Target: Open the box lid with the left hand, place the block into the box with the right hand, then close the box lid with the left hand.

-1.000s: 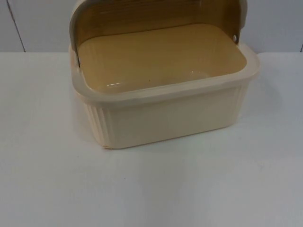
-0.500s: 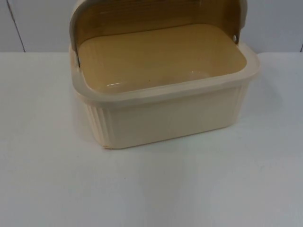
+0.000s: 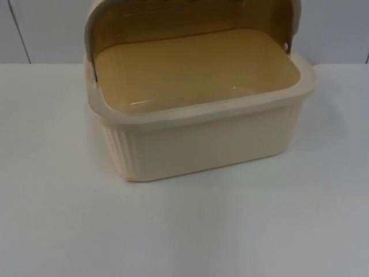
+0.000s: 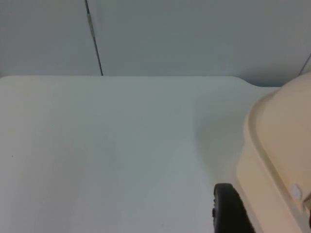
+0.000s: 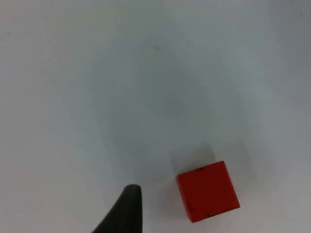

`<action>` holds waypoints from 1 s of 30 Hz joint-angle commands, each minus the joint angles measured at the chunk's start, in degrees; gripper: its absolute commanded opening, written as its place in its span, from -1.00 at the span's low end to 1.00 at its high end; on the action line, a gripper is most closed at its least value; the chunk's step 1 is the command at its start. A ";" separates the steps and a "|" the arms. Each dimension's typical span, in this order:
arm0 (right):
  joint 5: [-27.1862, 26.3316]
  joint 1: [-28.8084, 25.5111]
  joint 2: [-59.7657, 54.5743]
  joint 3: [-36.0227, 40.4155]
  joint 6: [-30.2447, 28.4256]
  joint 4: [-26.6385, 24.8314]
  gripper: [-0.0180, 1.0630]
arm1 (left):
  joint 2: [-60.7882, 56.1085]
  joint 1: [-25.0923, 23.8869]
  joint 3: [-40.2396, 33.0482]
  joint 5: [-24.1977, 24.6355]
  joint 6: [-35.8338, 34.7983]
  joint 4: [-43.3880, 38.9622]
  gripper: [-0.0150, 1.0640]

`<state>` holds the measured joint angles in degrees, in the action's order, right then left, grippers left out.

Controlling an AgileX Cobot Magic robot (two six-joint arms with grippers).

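From the top view I am seeing the cream box (image 3: 196, 124) sitting on the white table (image 3: 184, 231), its ribbed front wall facing the camera. The box lid (image 3: 190, 20) is standing swung up and back over the rear edge of the box, so the tan interior is lying open to view. Behind the box the grey partition wall (image 3: 46, 29) is closing off the table.

Through the left wrist camera I am watching the left gripper's fingertip (image 4: 228, 208) sitting just beside the outer wall of the box (image 4: 277, 160), above bare table; how far its jaws are standing apart I cannot tell.

Through the right wrist camera I am looking down at the red block (image 5: 208, 191) resting on the table, near one fingertip (image 5: 124, 213) of the right gripper and apart from it. The right gripper is holding nothing; its opening I cannot tell.
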<state>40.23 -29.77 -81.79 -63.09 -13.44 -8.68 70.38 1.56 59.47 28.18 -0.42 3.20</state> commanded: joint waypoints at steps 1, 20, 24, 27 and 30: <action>-2.16 -0.52 -2.15 0.15 -2.03 -0.35 0.97 | -0.07 -0.30 -0.35 0.10 -0.48 0.34 -0.22; -11.07 -0.26 -23.07 0.15 -4.11 -0.70 0.97 | -0.07 -0.30 -0.35 0.10 -0.48 -0.80 -0.22; -11.94 1.50 -26.89 0.15 -5.83 1.38 0.97 | -0.07 -0.30 -0.35 0.10 -0.48 -0.80 -0.22; -12.51 3.37 -28.20 0.15 -5.70 2.73 0.97 | -0.07 -0.30 -0.35 0.10 -0.48 -0.80 -0.22; -13.56 5.45 -29.03 0.15 -4.45 3.81 0.97 | -0.07 -0.30 -0.35 0.21 -0.48 -0.78 -0.22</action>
<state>27.57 -24.84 -110.67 -63.09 -17.70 -5.52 70.38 1.56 59.47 28.31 -0.42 2.62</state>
